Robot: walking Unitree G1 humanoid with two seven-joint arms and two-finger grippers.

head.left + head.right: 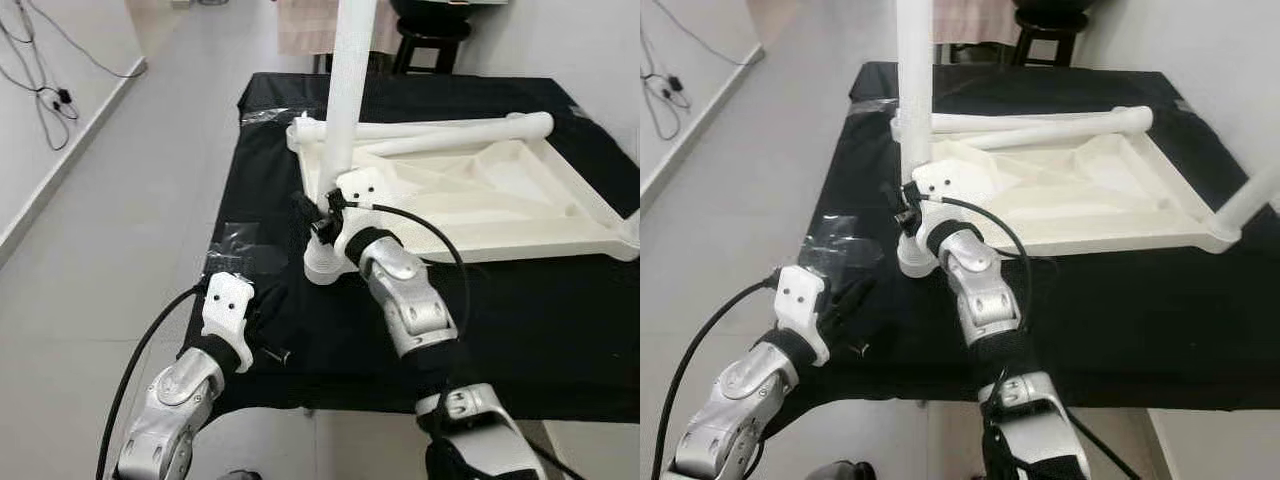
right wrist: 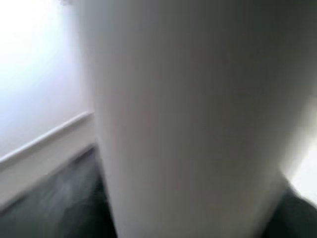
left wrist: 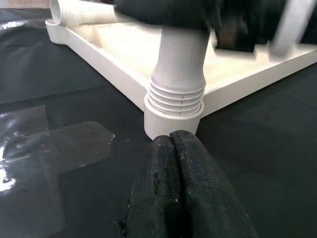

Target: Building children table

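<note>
Your right gripper (image 1: pixel 322 215), clamped on the upright leg (image 1: pixel 345 110) at centre frame, could cross-thread it in the tabletop (image 1: pixel 480 195) socket if tilted.

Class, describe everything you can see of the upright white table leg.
The upright white leg is a smooth round tube, plastic by its look. It stands vertically in the near left corner socket of the upside-down white tabletop on a black cloth. Its ribbed, threaded base sits partly in the socket. The right claw is at its lower part.
</note>
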